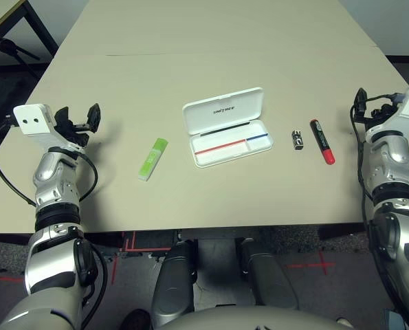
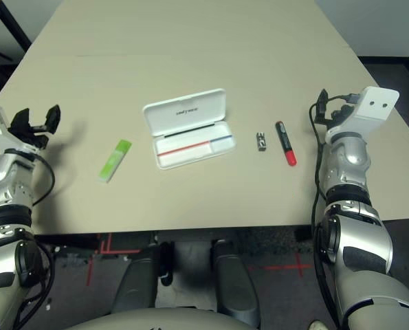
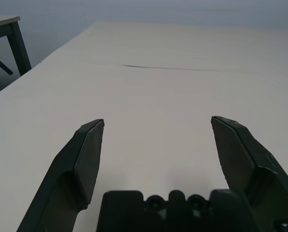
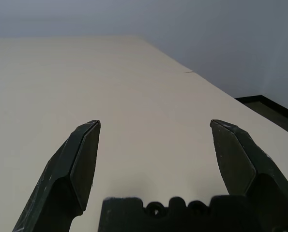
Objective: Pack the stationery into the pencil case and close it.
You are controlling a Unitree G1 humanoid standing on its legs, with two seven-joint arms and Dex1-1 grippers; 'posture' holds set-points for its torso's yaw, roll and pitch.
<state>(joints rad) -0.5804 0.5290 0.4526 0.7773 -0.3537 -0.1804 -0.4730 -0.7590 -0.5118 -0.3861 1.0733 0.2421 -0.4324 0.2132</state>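
1. The bench [image 1: 190,41] has a matt, smooth beige top, seemingly laminate.
2. The pencil case [image 1: 225,110] looks like smooth white plastic with a slight sheen.
3. The highlighter [image 1: 152,159] and marker [image 1: 322,141] look plastic.
4. The left gripper [image 3: 153,140] fingers [image 3: 88,154] are matt black, seemingly plastic.
5. The forearms [image 1: 56,179] are silver, metallic-looking and glossy.

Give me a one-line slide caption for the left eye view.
Open pencil case mid-table, green highlighter to its left, red marker to its right.
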